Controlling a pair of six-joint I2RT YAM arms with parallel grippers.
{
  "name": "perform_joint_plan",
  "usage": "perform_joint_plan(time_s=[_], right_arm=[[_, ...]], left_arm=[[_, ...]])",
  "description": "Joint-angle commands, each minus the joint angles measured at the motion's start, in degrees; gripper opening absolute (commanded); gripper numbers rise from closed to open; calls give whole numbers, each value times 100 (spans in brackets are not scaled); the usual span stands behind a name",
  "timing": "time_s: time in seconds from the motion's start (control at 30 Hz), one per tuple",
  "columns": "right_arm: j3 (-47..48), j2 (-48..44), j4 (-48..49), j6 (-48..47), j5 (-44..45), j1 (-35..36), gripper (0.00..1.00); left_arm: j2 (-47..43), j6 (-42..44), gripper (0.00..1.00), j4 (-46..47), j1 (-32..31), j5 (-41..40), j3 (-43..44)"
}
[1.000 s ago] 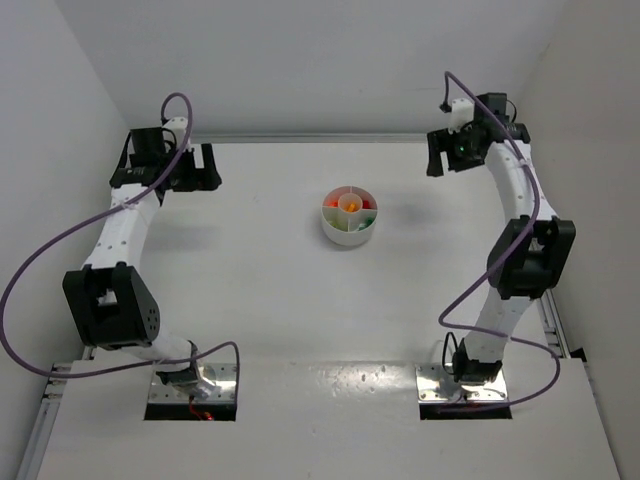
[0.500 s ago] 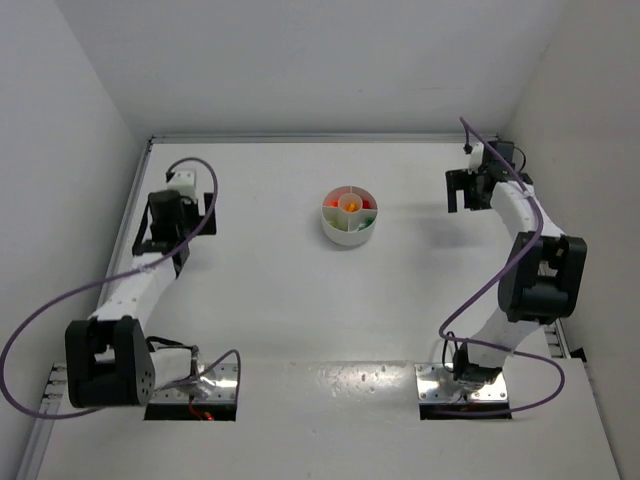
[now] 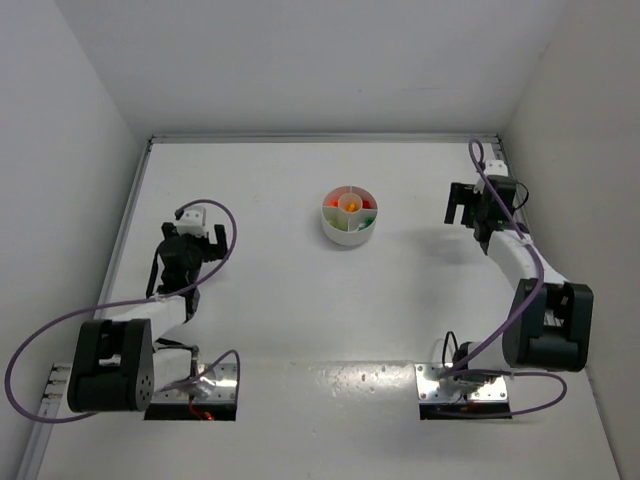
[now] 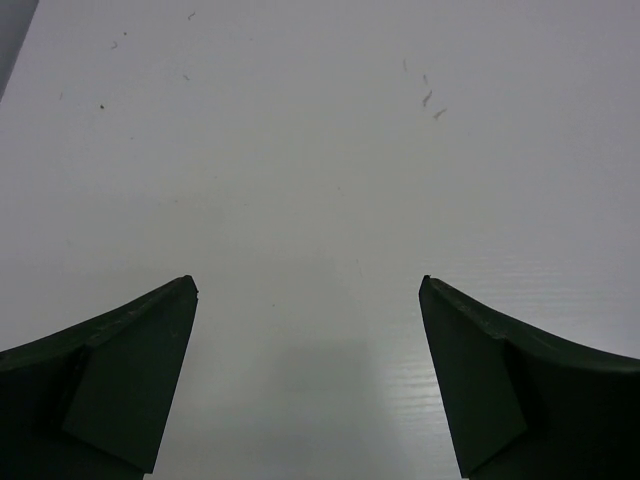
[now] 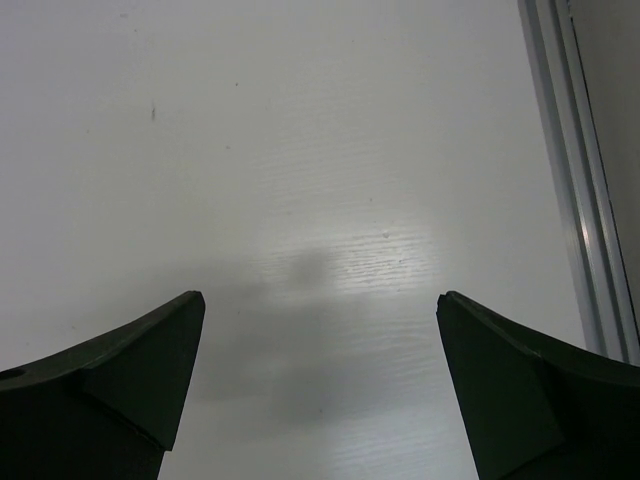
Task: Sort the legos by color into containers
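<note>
Left gripper (image 4: 310, 285) spread wide, nothing between the fingers, only bare table (image 4: 320, 150) under it. Right gripper (image 5: 320, 295) likewise spread and empty.

From above, we place the left one well to the left of the dish (image 3: 349, 238) and somewhat nearer the arm bases. The right one sits to the dish's right, roughly level with it, and is the closer of the two. Any reach from the right therefore runs leftward to the dish. Dish is round, so no long axis to line up on.

Contents: the legos (image 3: 331, 206) show as red in the wedge left of the central cup (image 3: 351, 204), orange in the cup itself, and red again in the wedge right of it. The two near wedges look yellow-green on the left and green on the right. Counts are too small to read.

We find no loose brick outside the dish, so we judge the sorting done or nearly so.
</note>
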Motion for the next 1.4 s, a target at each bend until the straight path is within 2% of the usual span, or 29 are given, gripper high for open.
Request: perform_joint_plan(time_s=[0.0,0.2,0.27,0.33,0.37,0.43,0.47,0.53,0.63,0.67,0.7,0.73,0.77,0.87,0.9,1.37], right_arm=[[-553,-278,1408,338,-115,-8,99],[-1564,-568,2570,610,-265,54,99],[-1801,-569,2940,611,-466,106,99],[-1863,-508,3089,742,-467,106,99],[-1934,-507,3151,804,-467,106,99],[-2248,-507,3431,866,-623,106,99],[-2399,-507,3903,814,-729,106,99],[-2976,-455,4581,655,-1028,106,99],[-3951,-271,6459,270,-1589,159,99],[-4138,43,7466,146,-1792,229,99],[-4271,203,7789,145,-1933,229,99],[-4272,204,7740,75,-1935,282,99],[-4211,-22,7113,-38,-1935,282,99],[-3940,195,7099,-14,-2014,361,99],[-3825,135,6698,-13,-2014,361,99],[-3894,134,6834,-13,-2031,361,99]], left_arm=[[275,-258,100,1366,-127,130,-129],[775,-311,100,3063,-233,692,-815],[1039,-329,100,3205,-373,247,-755],[1505,-260,100,3363,-452,182,-631],[1506,-146,100,3234,-696,26,-631],[1567,-75,100,3459,-760,-90,-779],[1629,-144,100,3800,-760,-151,-841],[1568,-145,100,3568,-760,-152,-790],[1568,-145,100,3603,-760,-239,-789],[1568,-145,100,3593,-760,-309,-789],[1568,-223,100,3593,-760,-310,-789],[1568,-224,100,3593,-760,-362,-789],[1568,-224,100,3541,-760,-363,-789],[1568,-224,100,3593,-760,-363,-789],[1568,-224,100,3593,-760,-363,-789],[1568,-224,100,3593,-760,-363,-789]])
